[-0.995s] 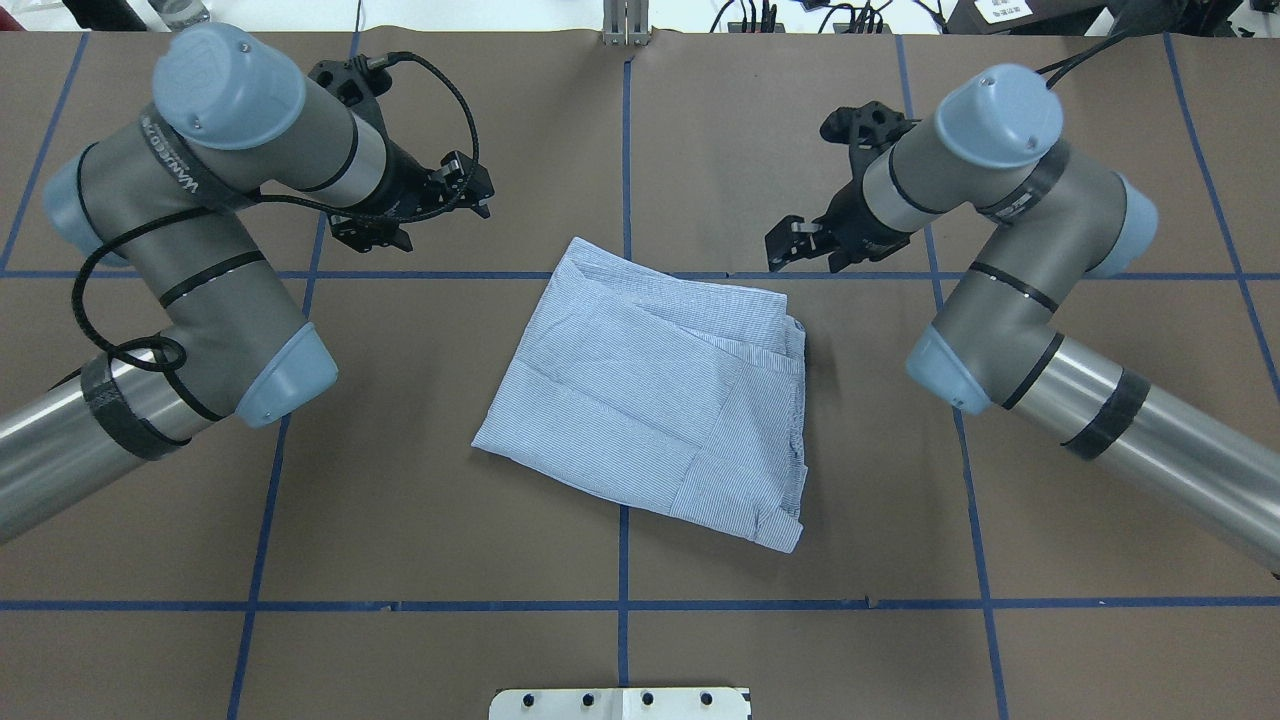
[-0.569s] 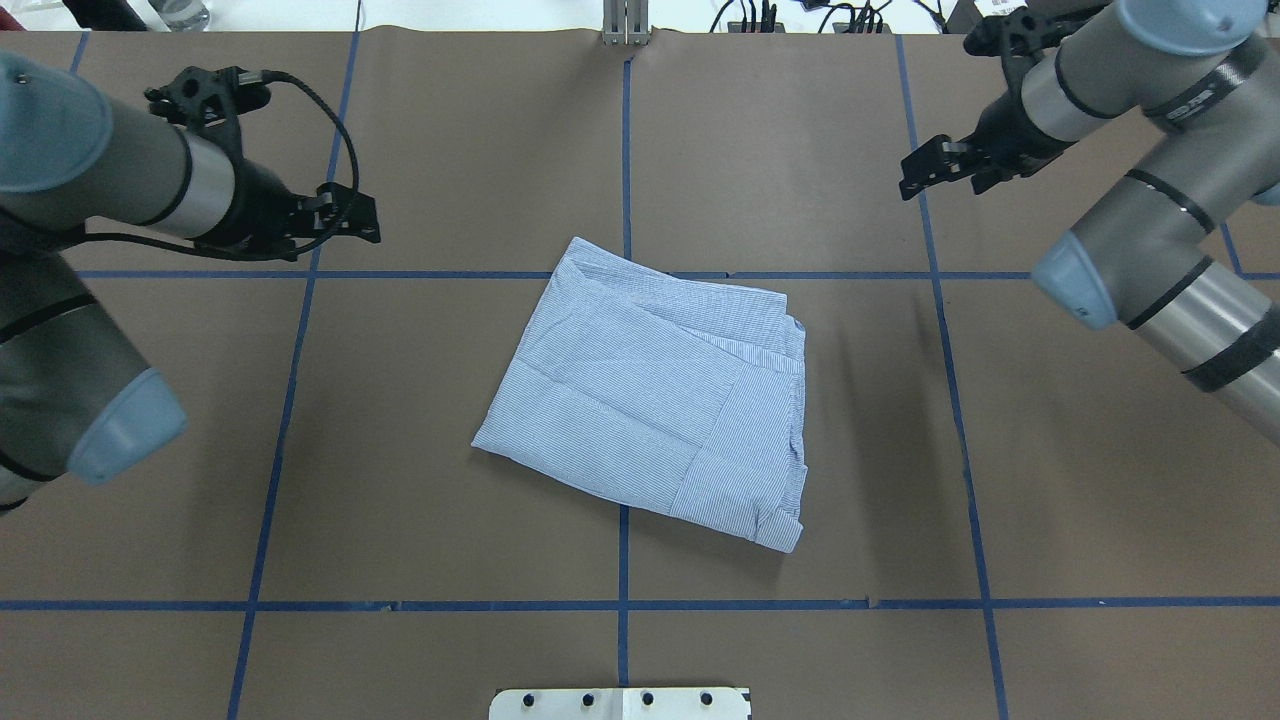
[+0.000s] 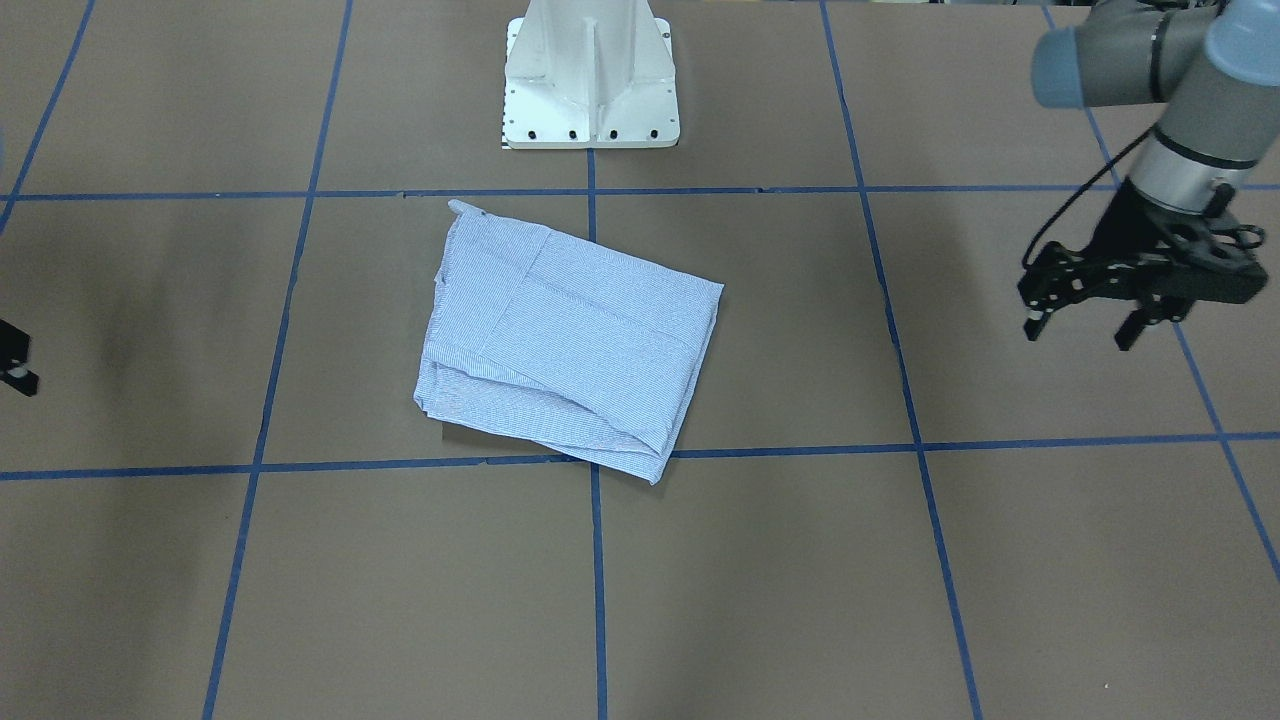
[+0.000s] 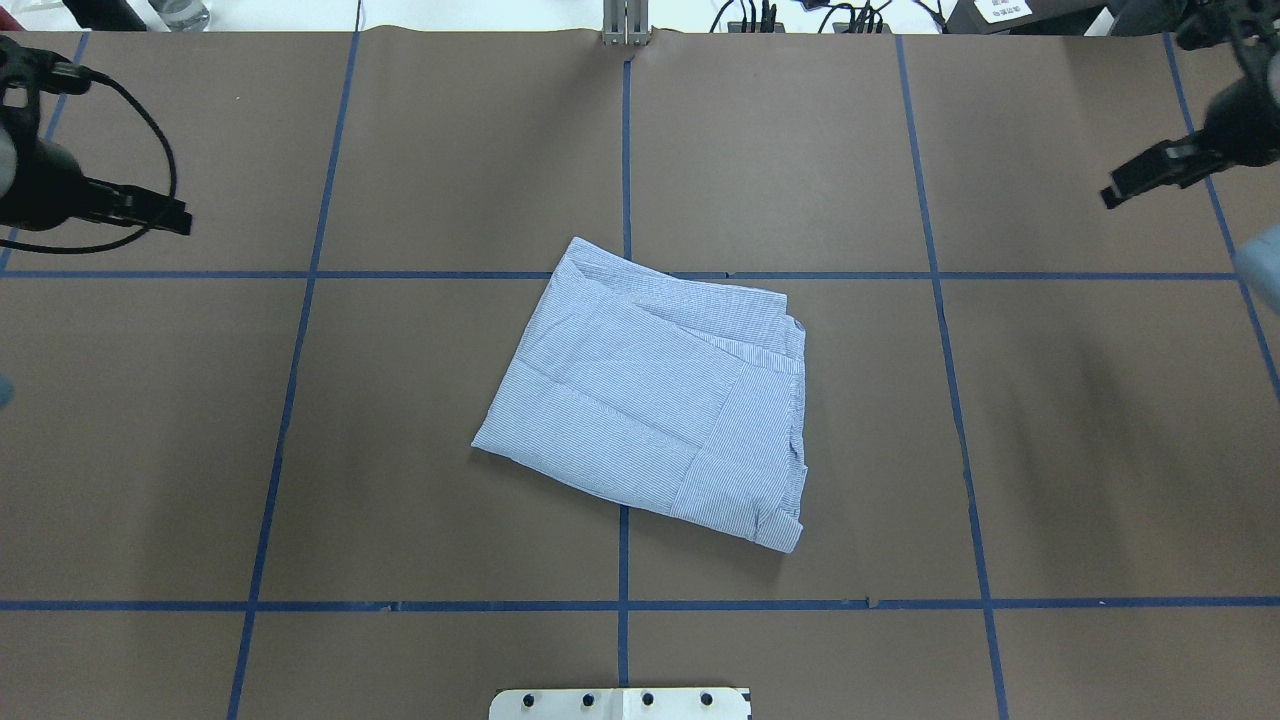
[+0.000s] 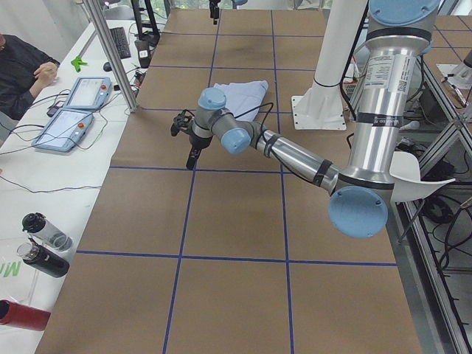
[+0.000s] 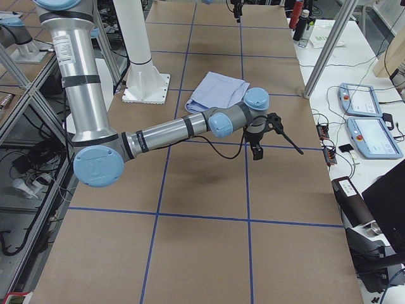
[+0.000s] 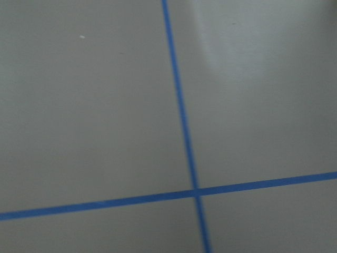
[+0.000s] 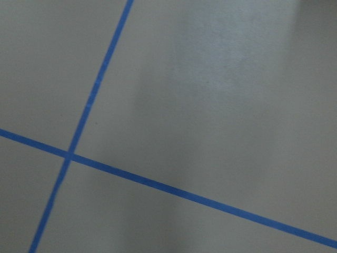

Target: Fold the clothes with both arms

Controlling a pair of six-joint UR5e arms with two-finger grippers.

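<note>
The clothes are one light blue striped shirt, folded into a skewed rectangle flat on the middle of the brown table; the same shirt shows in the front-facing view. Neither arm touches it. My left gripper hangs far out to my left, open, with nothing between its fingers; overhead, the left gripper shows at the picture's left edge. My right gripper is far out at the right edge, seen edge-on, open and holding nothing. Both wrist views show only bare table and blue tape lines.
The white pedestal base stands at the robot's side of the table. Blue tape lines divide the brown surface. Beyond the far edge a person sits by control tablets and bottles.
Both arms have swung outward from beside the shirt to the table's left and right edges. The shirt has not moved.
</note>
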